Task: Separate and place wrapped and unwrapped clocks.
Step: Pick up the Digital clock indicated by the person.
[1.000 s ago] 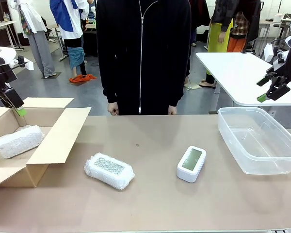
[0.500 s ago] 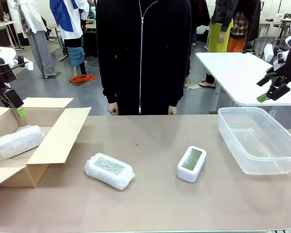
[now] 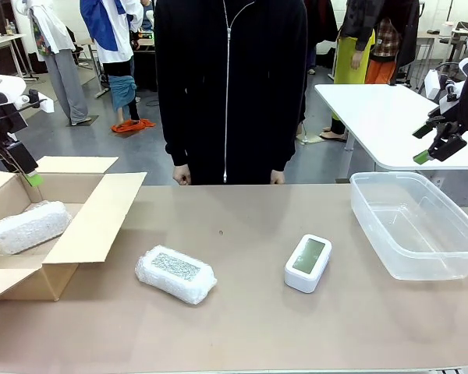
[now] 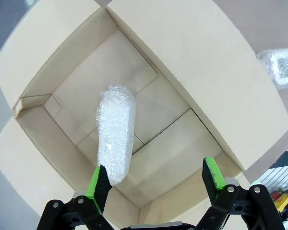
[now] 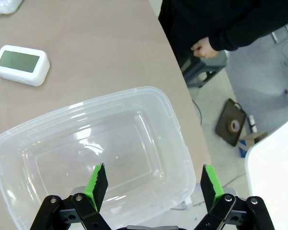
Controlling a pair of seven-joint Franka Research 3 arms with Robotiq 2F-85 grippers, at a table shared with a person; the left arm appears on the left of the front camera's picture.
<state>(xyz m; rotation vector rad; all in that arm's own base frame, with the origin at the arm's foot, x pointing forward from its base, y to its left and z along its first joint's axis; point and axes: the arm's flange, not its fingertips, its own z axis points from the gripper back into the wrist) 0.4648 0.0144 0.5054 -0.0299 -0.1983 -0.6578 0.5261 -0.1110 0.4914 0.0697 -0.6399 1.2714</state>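
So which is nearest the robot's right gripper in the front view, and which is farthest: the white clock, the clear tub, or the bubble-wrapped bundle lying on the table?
Starting from the right gripper:
1. Clear tub, nearest, at the table's right end.
2. White clock, right of the table's middle.
3. Bubble-wrapped bundle, farthest, left of the middle, near the cardboard box.

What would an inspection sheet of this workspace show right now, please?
Surface: brown table, bare in the middle.
Job's things: first wrapped bundle inside the cardboard box; second wrapped bundle and bare white clock on the table; clear bin empty.
Clutter: small dark speck.
Grippers: left gripper open above the box; right gripper open above the bin.
Cables: some dark ones seen off the table.
Surroundings: person in black standing at the far edge; white table behind.
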